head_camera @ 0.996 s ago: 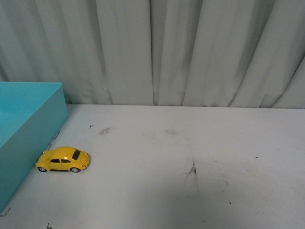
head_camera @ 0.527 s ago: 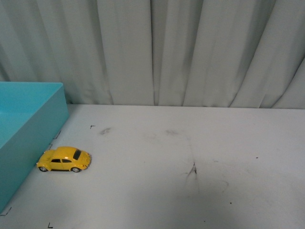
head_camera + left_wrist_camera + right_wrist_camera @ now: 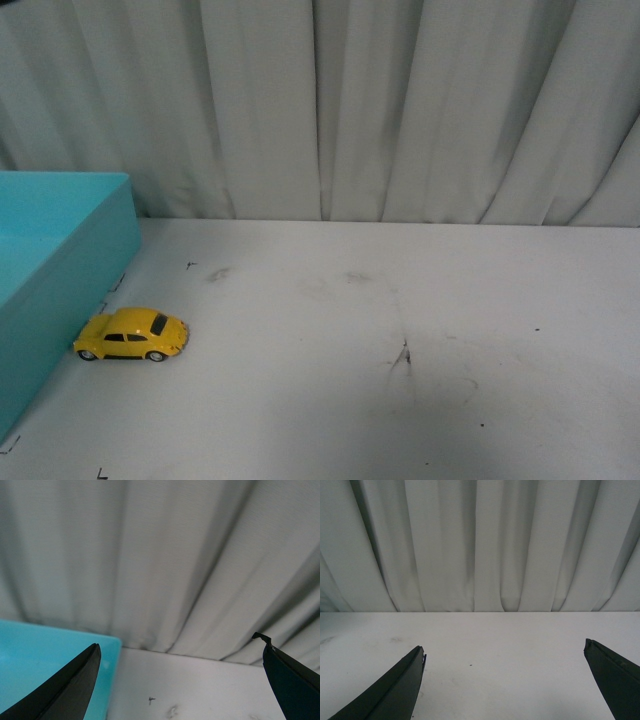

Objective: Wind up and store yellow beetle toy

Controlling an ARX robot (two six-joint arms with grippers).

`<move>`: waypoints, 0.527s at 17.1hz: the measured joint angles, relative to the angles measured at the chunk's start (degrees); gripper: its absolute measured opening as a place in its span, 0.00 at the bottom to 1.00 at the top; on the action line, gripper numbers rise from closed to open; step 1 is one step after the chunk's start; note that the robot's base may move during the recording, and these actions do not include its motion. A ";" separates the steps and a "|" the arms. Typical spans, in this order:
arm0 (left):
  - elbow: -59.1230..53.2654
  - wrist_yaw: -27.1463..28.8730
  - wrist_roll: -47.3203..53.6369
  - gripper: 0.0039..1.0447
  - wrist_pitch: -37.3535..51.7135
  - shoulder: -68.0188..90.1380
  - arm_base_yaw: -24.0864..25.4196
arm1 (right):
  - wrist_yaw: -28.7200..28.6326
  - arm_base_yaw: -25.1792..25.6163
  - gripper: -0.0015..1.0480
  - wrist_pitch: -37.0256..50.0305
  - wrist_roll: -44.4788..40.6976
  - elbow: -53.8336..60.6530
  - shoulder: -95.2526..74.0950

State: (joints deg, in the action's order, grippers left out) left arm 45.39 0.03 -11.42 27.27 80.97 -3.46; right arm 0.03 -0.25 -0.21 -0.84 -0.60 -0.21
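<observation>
Start from what shows: left gripper [image 3: 180, 685] and right gripper [image 3: 500, 685] both with jaws spread wide, nothing between them. Look for the toy [image 3: 130, 334] on the table [image 3: 400, 300], upright on its wheels, outside both wrist views and between neither pair of jaws, one end just beside the box [image 3: 60, 250] wall; cannot tell whether touching. Better to reach with the left gripper, judging by the box showing past one of its fingers [image 3: 65, 690]. Lower the jaws astride the rounded body, one finger on each flank, not nose to tail, so as to keep clear of the wall. Close gently on the glossy shell; expect slipping. For winding, probably keep the wheels pressed down while drawing back.
</observation>
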 joint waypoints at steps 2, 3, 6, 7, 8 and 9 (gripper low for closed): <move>9.07 -7.91 6.05 0.94 -4.48 10.16 -3.34 | 0.00 0.00 0.94 -0.02 0.00 0.00 0.00; 12.15 -11.91 10.01 0.94 -7.78 13.68 -4.50 | 0.00 0.00 0.94 -0.02 0.02 0.00 0.00; 19.15 -20.79 24.85 0.94 -21.00 19.74 -7.08 | 0.00 0.00 0.94 -0.02 0.00 0.00 0.00; 21.94 -21.05 32.00 0.94 -27.45 21.59 -7.91 | 0.00 0.00 0.94 0.00 0.02 0.00 0.00; 24.17 -20.65 38.38 0.94 -32.92 23.58 -8.17 | 0.00 0.00 0.94 0.00 0.00 0.00 0.00; 26.03 -19.74 44.63 0.94 -38.40 25.99 -8.17 | 0.00 0.00 0.94 -0.02 0.00 0.00 0.00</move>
State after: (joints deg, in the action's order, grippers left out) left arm 71.42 -19.70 33.21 -11.14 106.96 -11.64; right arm 0.03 -0.25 -0.23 -0.84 -0.60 -0.21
